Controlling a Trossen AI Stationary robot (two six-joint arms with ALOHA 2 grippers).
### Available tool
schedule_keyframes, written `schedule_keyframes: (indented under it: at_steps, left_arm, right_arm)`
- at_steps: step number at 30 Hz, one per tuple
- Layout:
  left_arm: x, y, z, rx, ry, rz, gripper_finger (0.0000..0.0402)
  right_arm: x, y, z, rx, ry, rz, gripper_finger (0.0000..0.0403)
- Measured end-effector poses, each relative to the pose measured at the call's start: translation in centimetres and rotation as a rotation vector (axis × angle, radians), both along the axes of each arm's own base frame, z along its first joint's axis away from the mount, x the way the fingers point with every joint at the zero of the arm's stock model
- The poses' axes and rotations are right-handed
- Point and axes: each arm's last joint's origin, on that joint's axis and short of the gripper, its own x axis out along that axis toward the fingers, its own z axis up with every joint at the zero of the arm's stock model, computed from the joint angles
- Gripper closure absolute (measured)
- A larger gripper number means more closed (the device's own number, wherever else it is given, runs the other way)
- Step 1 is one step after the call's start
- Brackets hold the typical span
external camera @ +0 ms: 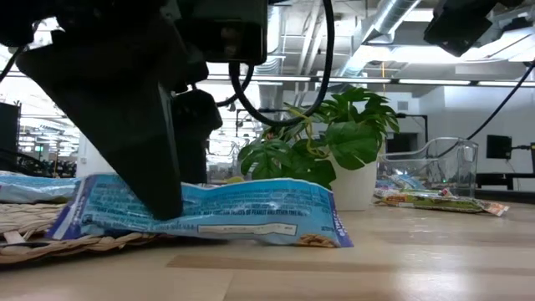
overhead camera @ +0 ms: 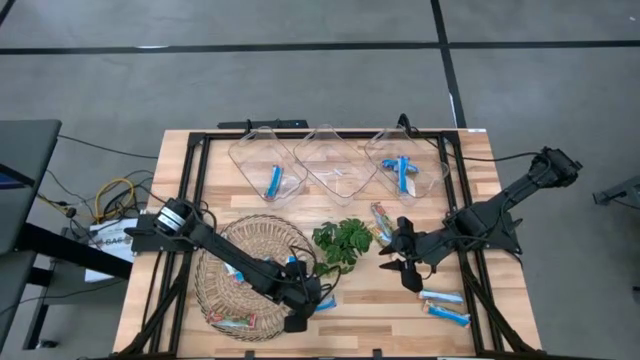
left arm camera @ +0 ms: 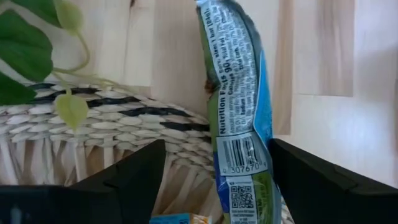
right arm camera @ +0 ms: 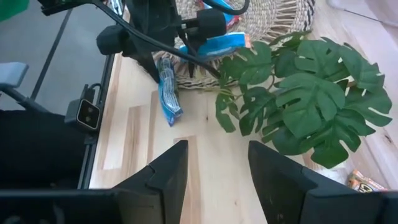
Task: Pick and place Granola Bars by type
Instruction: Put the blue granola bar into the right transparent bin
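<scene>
Pale wooden slats of the table are carrying everything, with a round woven wicker basket lying under the left arm. Left gripper is hovering at the basket's rim, fingers spread either side of a blue-and-white wrapped granola bar, seemingly not yet pinching it. Right gripper is hanging open beside the green leafy sprig, two more blue bars lying just in front of it.

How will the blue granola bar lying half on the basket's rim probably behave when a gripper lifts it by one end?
The blue granola bar looks thin and crinkled, so its wrapper ends may flex. Its glossy film could slip. Resting partly on the woven basket, it will probably tilt as the left gripper lifts it.
</scene>
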Motion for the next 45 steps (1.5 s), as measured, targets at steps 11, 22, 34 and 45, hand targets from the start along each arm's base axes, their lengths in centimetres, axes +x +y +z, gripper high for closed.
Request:
schedule_keyframes:
  at_steps: [11,22,34,45]
  left_arm:
    - [-0.1,0.0,0.0,-0.021,0.017,-0.009,0.0206]
    - [0.6,-0.6,1.3,-0.049,-0.006,-0.079,0.0303]
    - [2.7,-1.7,6.1,-0.080,-0.143,-0.133,0.0333]
    - [5.9,-0.4,13.9,0.036,-0.434,-0.033,0.0333]
  right_arm:
    - [-0.1,-0.1,-0.2,-0.014,0.018,-0.003,0.0244]
    - [-0.1,-0.1,-0.2,-0.014,0.019,-0.002,0.0244]
    - [-0.4,0.2,-0.3,0.002,0.051,0.043,0.0243]
    - [-2.6,0.1,1.2,0.010,-0.021,-0.042,0.0243]
